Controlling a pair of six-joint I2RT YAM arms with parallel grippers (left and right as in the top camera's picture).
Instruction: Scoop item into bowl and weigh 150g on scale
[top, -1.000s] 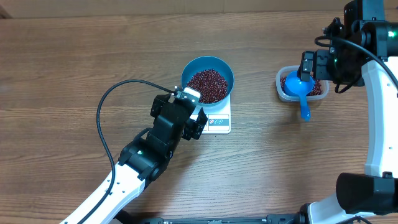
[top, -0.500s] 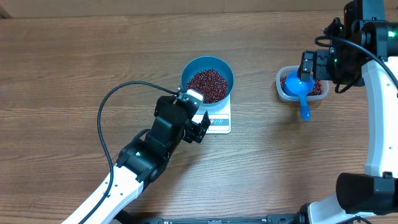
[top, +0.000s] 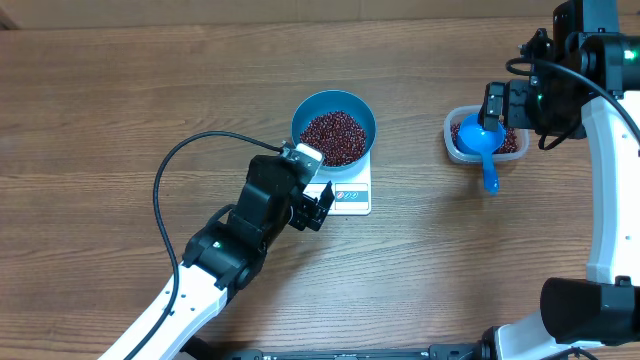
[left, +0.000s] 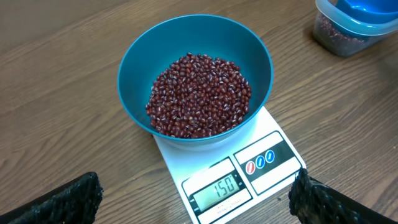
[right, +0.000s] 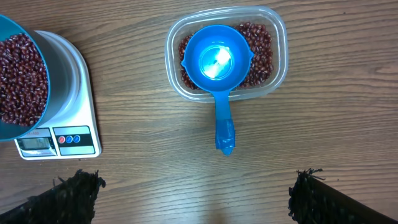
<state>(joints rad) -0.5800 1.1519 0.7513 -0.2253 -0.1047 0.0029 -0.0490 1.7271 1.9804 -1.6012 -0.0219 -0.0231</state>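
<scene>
The blue bowl (top: 301, 112) (left: 134, 68) stands on the white scale (top: 352, 197) (left: 264, 160), holding a heap of dark red beans (top: 334, 135) (left: 199, 93). The scale's display (left: 216, 186) reads 150. My left gripper (top: 312, 205) (left: 198, 182) hovers just before the scale's front-left corner, open and empty, its fingertips (left: 87, 190) wide apart on either side of the display. My right gripper (top: 497, 105) (right: 196, 180) hangs open above the tub, holding nothing.
A clear plastic tub (top: 512, 150) (right: 281, 37) at the right holds more beans (right: 261, 50). A small blue scoop (top: 486, 147) (right: 216, 56) rests in it, handle over the near rim. The left arm's black cable (top: 165, 175) loops over the table.
My left gripper has drawn back slightly from the scale, toward the lower left. The right arm, bowl and scoop have not moved.
</scene>
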